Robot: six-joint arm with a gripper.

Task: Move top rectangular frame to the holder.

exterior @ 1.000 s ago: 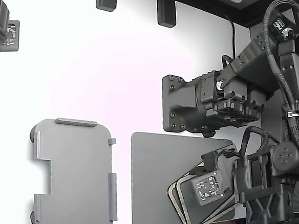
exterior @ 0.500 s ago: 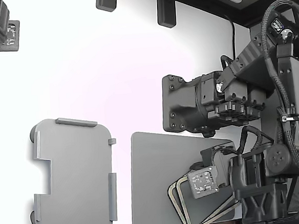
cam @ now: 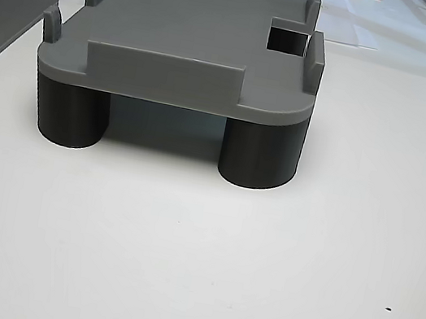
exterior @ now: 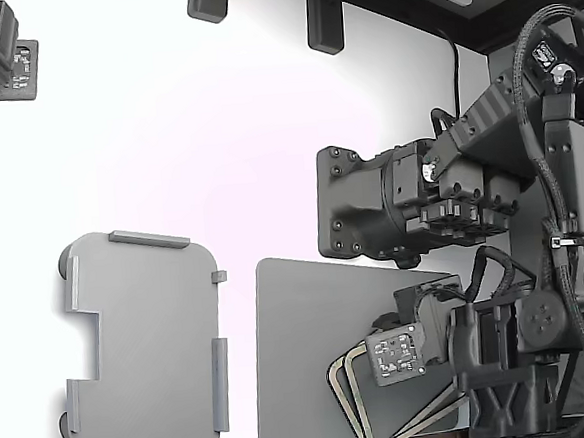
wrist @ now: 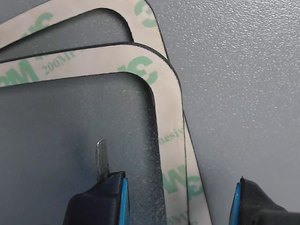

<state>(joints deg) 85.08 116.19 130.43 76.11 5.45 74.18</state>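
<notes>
Over the last second the claw (exterior: 400,357) has slid from about the 4 o'clock part of the mat slightly toward its middle, coming inward over the two stacked frames in the exterior view, and it has almost stopped in the last half second; I read that as the approach ending and the pick about to begin, with nothing yet moved toward the holder (exterior: 145,344). The top rectangular frame (wrist: 171,122) still lies flat on its look-alike, the lower frame (wrist: 70,16), both skewed on the dark grey mat (exterior: 311,348) at the 5 o'clock area of the bench (exterior: 196,135); the holder sits well apart at 8 o'clock, empty in the other view. In the wrist view the claw is released and spread wide, its two fingers (wrist: 101,201) straddling one side strip of the top frame, one inside the opening, one outside. It holds nothing; whether the tips touch the mat I cannot tell.
</notes>
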